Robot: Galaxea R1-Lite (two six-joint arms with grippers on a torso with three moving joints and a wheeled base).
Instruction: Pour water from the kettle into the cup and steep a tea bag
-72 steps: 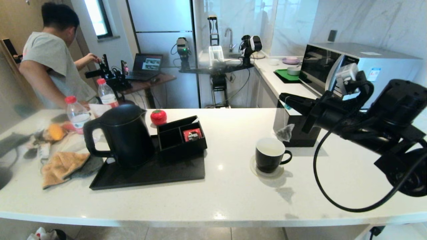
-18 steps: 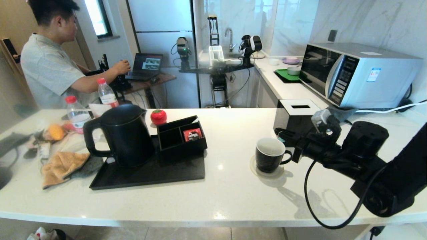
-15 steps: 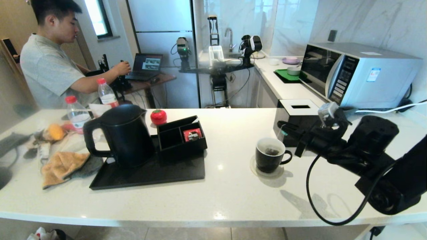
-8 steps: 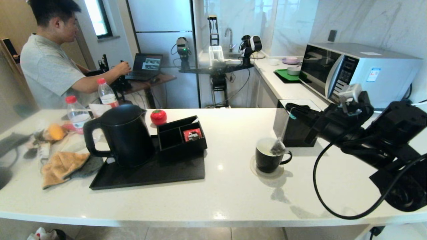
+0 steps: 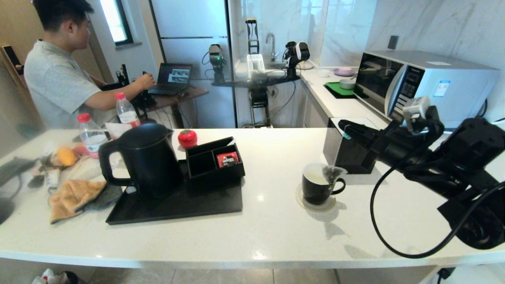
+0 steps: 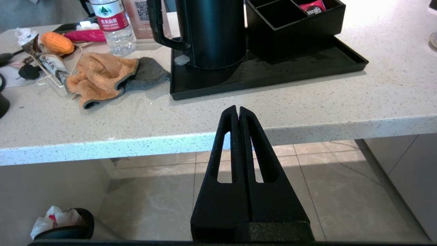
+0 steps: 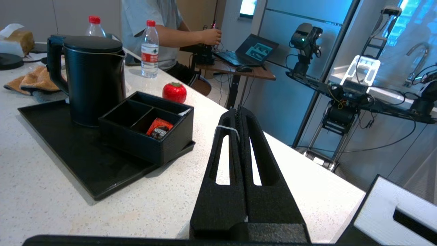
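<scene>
While your right gripper [image 5: 342, 125] is pinching the thin string with its jaws pressed together, the tea bag [image 5: 330, 172] is dangling just over the far right rim of the cup [image 5: 318, 184], near the tissue box [image 5: 347, 152]. Your left gripper [image 6: 238, 110] is sitting above the counter's [image 5: 252, 221] near edge, jaws together and holding nothing. Over on the left, the kettle [image 5: 144, 159] is standing upright on the tray [image 5: 189, 205].

You have one kettle [image 5: 144, 157], one cup [image 5: 317, 185], one tea bag [image 5: 332, 172], two bottles [image 5: 90, 135] [image 5: 125, 110], one tray [image 5: 177, 205], one microwave [image 5: 426, 85].
</scene>
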